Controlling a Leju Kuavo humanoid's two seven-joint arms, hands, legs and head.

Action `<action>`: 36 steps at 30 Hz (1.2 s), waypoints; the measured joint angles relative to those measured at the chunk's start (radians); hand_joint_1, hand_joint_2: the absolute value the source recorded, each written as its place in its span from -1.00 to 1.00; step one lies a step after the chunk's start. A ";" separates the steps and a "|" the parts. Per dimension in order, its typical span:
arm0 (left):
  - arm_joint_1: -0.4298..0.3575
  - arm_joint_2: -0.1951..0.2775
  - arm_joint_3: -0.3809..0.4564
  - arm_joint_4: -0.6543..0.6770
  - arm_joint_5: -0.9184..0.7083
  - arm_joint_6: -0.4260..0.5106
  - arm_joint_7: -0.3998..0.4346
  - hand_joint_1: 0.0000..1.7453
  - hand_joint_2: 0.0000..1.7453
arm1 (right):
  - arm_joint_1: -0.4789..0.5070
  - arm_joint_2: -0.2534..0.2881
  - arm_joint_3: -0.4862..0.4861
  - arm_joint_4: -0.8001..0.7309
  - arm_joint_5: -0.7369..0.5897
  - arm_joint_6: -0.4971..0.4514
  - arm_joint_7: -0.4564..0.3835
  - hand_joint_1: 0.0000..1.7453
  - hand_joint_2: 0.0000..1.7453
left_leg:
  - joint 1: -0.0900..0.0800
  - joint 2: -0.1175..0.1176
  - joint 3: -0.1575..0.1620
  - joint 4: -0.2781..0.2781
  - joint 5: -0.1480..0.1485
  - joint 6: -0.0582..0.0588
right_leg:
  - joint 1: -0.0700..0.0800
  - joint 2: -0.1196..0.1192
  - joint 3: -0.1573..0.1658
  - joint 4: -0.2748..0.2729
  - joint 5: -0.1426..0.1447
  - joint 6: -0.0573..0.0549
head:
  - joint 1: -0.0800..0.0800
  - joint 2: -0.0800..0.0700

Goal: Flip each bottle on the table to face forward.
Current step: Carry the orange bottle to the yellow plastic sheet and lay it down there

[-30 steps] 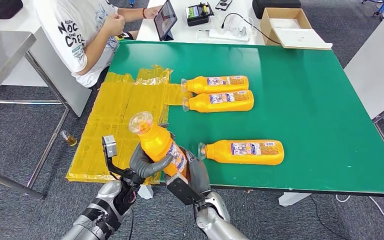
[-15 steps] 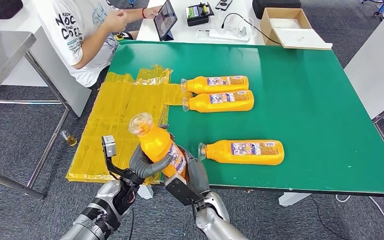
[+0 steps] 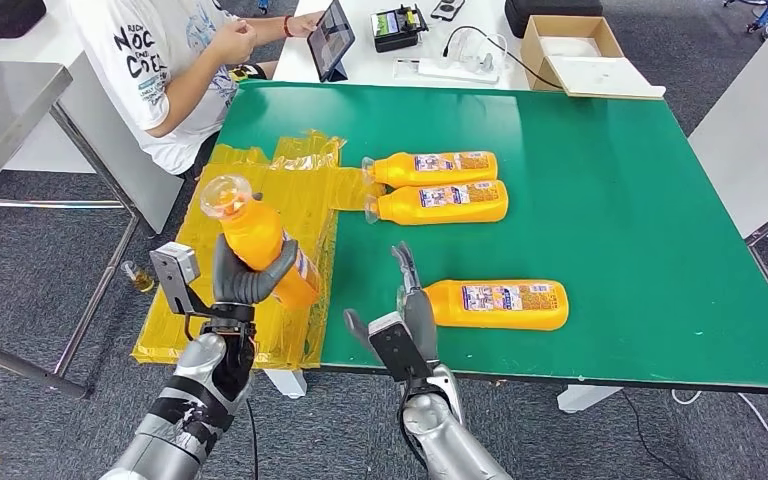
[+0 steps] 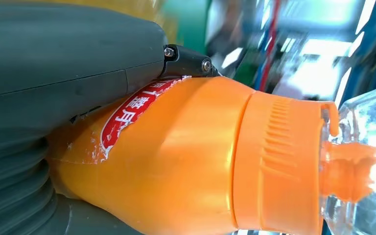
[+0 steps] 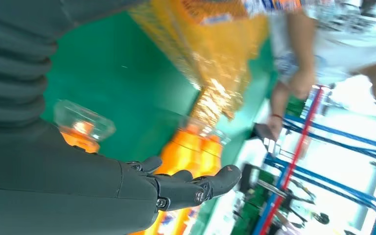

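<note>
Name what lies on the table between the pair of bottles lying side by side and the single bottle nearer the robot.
Nothing: the head view shows bare green table between the paired bottles and the single bottle.

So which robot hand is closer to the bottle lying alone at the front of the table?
The right hand. It is open, right beside the cap end of the lone bottle. The left hand is farther away, holding another bottle off the table's edge.

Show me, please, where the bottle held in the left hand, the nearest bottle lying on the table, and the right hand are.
held bottle (image 3: 255,237), head view, orange body below the cap.
nearest lying bottle (image 3: 505,304), head view, its label.
right hand (image 3: 400,335), head view, back of the palm.
</note>
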 joint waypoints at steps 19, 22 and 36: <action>-0.099 -0.002 0.133 -0.074 -0.391 0.443 -0.117 1.00 1.00 | 0.139 -0.037 0.019 -0.516 -0.121 -0.135 -0.032 -1.00 -1.00 | 0.000 0.000 0.000 0.000 0.000 0.000 | 0.000 0.000 0.000 0.000 0.000 0.000 | 0.000 0.000; -0.122 0.007 0.128 -0.043 -0.586 0.509 -0.051 1.00 1.00 | 0.144 -0.043 0.028 -0.561 -0.146 -0.180 -0.032 -1.00 0.50 | 0.000 0.000 0.000 0.000 0.000 0.000 | 0.000 0.000 0.000 0.000 0.000 0.000 | 0.000 0.000; -0.321 0.127 -0.066 0.541 -1.413 0.387 0.264 1.00 1.00 | 0.139 -0.060 0.087 -0.619 -0.123 -0.157 -0.033 -1.00 1.00 | 0.000 0.002 0.000 0.000 0.000 -0.001 | 0.000 0.001 -0.001 0.000 0.000 0.000 | 0.000 0.000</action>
